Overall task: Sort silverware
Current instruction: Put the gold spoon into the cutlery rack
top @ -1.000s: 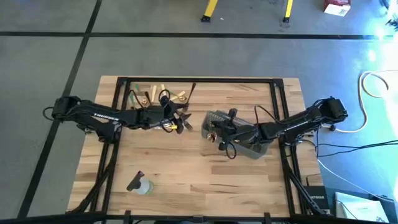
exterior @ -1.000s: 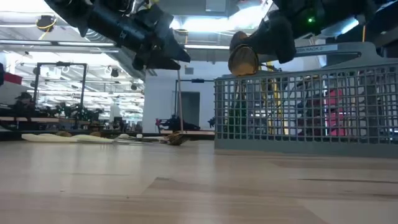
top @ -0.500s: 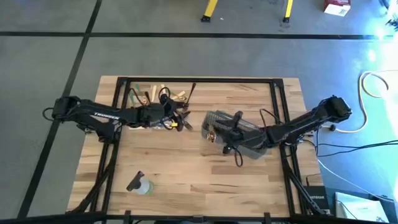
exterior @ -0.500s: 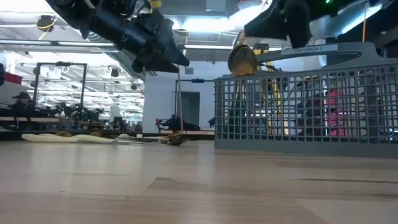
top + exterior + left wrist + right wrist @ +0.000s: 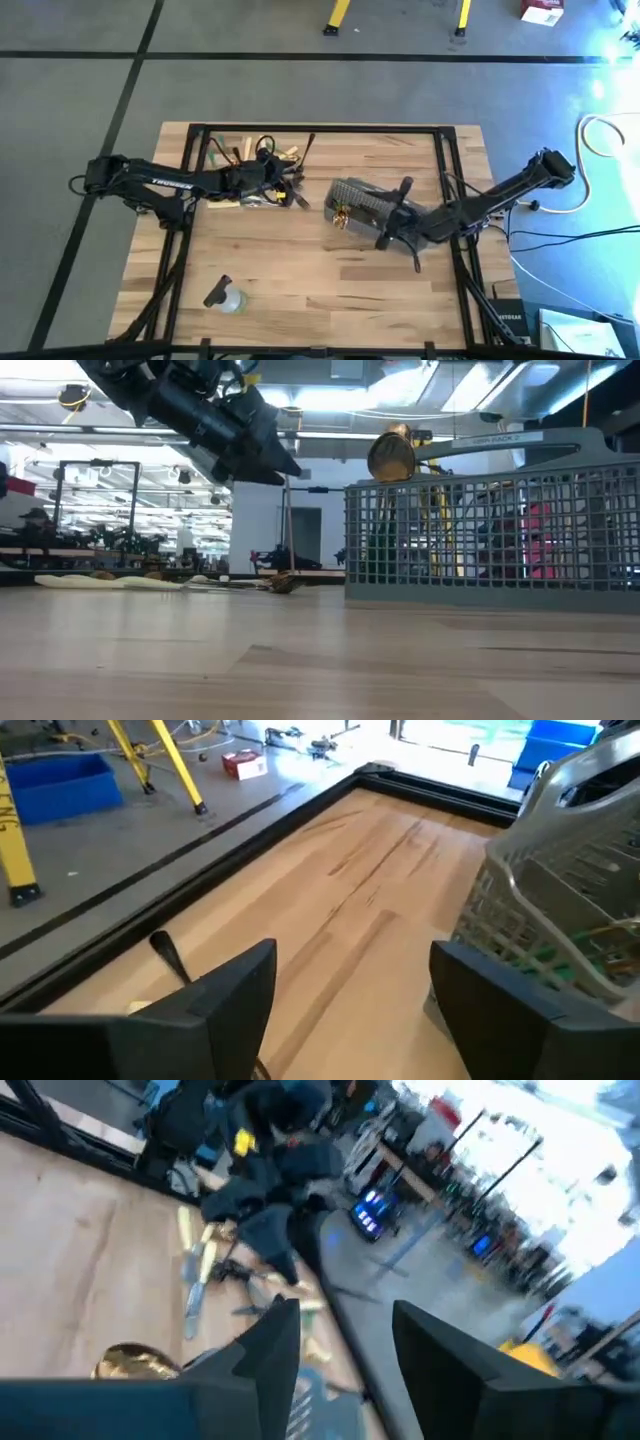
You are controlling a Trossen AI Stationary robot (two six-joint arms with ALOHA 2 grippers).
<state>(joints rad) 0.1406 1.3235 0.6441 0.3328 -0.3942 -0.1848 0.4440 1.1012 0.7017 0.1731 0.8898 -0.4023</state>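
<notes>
Loose silverware, tan, black and green, lies flat on the wood near the table's far-left edge. My left gripper hovers open just on the near side of that pile, its fingers empty; a black handle lies beyond them. The grey mesh basket stands right of centre. A gold spoon sticks up out of it, bowl above the rim. My right gripper is open over the basket's near right part, with the spoon ahead of it.
A small clear bottle lies near the table's front left. Black frame rails run along the far edge and both sides. Bare wood stretches between the bottle, the pile and the basket.
My right gripper has drawn back from the gold spoon, rising and going toward the table's right and near edges. The spoon stays propped in the basket, its bowl above the rim.
</notes>
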